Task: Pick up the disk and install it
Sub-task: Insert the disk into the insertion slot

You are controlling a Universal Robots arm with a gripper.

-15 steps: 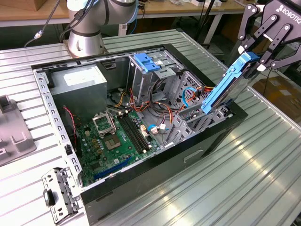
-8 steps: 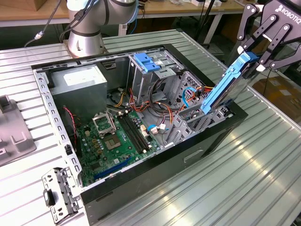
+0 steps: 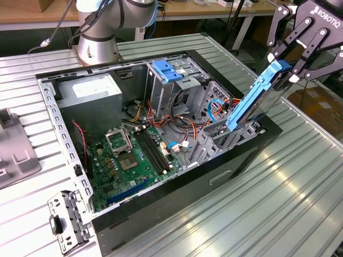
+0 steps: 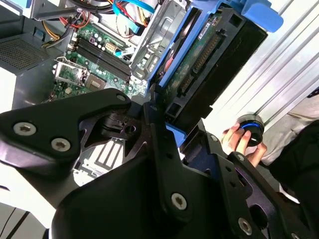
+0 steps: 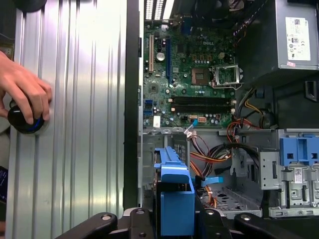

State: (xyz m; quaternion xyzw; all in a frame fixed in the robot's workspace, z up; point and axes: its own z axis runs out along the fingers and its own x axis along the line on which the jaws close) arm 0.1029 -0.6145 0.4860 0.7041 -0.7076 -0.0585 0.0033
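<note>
**Tilted disk at the bay mouth: a jam or a pinched cable is the worry**

The disk (image 3: 252, 99) stands steeply tilted at the corner of the open computer case (image 3: 161, 206) on the exterior view's right. Its lower end is still above the metal walls of the drive bay (image 3: 222, 138), and its upper end rises well above the case rim. The claw (image 3: 289, 69) is closed on that upper end, clamped across the blue end piece. The second wrist view shows the same hold, with the disk (image 4: 209, 55) running away from the claw toward the bay.

We judge the tilt to be the main hazard. If the disk goes down at this angle, a blue side rail can catch on the edge of a bay wall instead of riding its guide, and the disk would wedge. Because we hold it at one end only, any such resistance acts far from the grip. It could twist the disk in the claw or work it loose.

A bundle of orange, red and blue cables (image 3: 217, 107) lies just beside the bay. One of them could be pinched under the disk's lower end. We cannot tell whether the slot below is free of them.

The motherboard (image 3: 134, 155) lies on the case floor beside the bay, so a dropped disk could strike it.

On the worktop (image 5: 75, 149), a person's hand (image 5: 25, 89) rests on a round knob (image 5: 22, 122), well apart from the case.
</note>
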